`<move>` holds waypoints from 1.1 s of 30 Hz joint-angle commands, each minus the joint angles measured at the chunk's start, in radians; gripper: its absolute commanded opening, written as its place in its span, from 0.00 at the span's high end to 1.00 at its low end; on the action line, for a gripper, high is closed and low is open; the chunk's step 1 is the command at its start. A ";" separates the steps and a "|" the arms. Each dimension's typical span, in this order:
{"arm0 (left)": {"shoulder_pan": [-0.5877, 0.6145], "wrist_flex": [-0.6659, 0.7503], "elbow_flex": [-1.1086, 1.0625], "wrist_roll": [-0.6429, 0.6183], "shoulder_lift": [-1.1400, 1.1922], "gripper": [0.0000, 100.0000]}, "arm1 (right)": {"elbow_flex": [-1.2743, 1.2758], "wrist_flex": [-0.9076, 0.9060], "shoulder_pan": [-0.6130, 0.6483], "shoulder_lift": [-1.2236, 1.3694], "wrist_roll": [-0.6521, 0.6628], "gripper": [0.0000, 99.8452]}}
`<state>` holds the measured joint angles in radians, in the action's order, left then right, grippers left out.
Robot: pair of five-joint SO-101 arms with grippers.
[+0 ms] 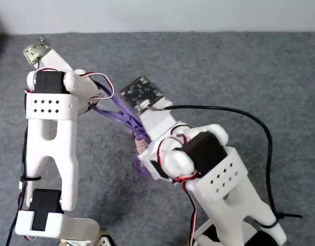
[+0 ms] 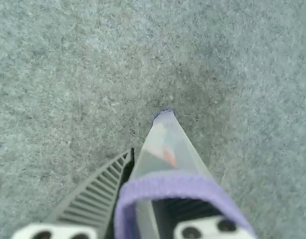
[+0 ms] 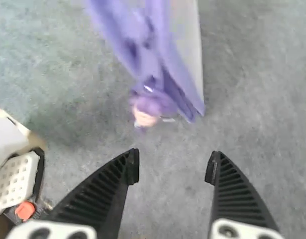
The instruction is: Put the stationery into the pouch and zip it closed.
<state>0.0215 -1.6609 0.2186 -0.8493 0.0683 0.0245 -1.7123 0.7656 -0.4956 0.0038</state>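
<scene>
Left pincer (image 2: pixel 143 167) is clamped on the pouch (image 2: pixel 165 142), gripping it by its purple-edged end, so that one clear corner points toward the grey worktop (image 2: pixel 68 59). Something pink and orange shows dimly through the clear side; what it is cannot be told. Right pincer (image 3: pixel 174 162) stands with its jaws apart, holding nothing, just short of the pouch's purple zip edge and its small round pull (image 3: pixel 145 113). Seen from above, the pouch spans the gap between the two arms, over the middle of the worktop.

Glossy plastic pouch (image 2: pixel 168 149); rough matt carpet (image 2: pixel 68 64)
</scene>
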 commanded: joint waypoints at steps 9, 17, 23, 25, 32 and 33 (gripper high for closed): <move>0.018 0.021 -0.012 -0.038 0.074 0.99 | -0.044 0.193 0.025 0.114 -0.020 0.77; 0.017 0.015 -0.013 -0.038 0.074 0.99 | -0.041 0.203 0.019 0.119 -0.012 0.81; 0.018 0.015 -0.013 -0.038 0.072 0.99 | -0.044 0.157 -0.012 0.114 0.000 0.99; 0.017 0.015 -0.013 -0.038 0.071 0.99 | -0.046 0.157 -0.038 0.097 0.049 0.99; 0.017 0.023 -0.008 -0.034 0.069 0.99 | -0.046 0.133 -0.067 -0.038 0.229 0.99; 0.014 0.029 -0.007 -0.034 0.066 0.99 | -0.046 0.120 -0.065 -0.050 0.241 0.99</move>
<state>0.0245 -1.6609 0.2186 -0.8769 0.0683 0.0245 -1.5635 0.7165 -0.4787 0.1895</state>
